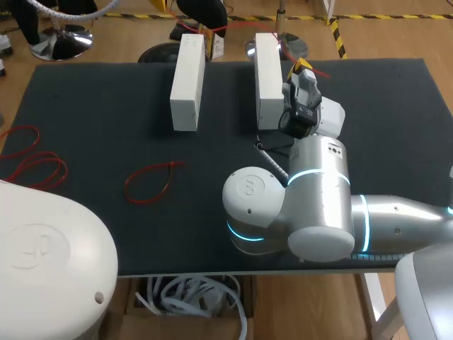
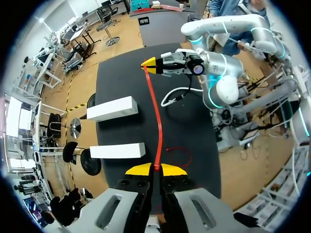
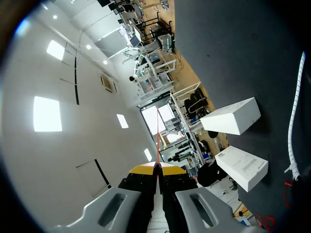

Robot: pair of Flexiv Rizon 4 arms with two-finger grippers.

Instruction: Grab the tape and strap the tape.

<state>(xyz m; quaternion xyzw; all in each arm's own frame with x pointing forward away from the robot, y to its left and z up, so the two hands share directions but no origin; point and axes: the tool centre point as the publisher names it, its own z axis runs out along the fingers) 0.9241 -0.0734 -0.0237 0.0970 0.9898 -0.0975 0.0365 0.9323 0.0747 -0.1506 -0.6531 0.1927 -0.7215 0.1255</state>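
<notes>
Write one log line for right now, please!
left jaws: shut on red tape | right jaws: shut on red tape | tape: stretched between them

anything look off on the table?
Nothing is damaged or spilled. The only oddity is the loose red loops on the mat: one mid-table, more by its left edge. The red tape is stretched between the left gripper and right gripper. It runs beside the two white blocks, not around them.

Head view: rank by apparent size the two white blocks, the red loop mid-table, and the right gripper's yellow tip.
Left white rectangular block and right white rectangular block: alike, largest.
Then the red strap loop mid-table.
Smallest: the yellow tip of the right gripper.
</notes>
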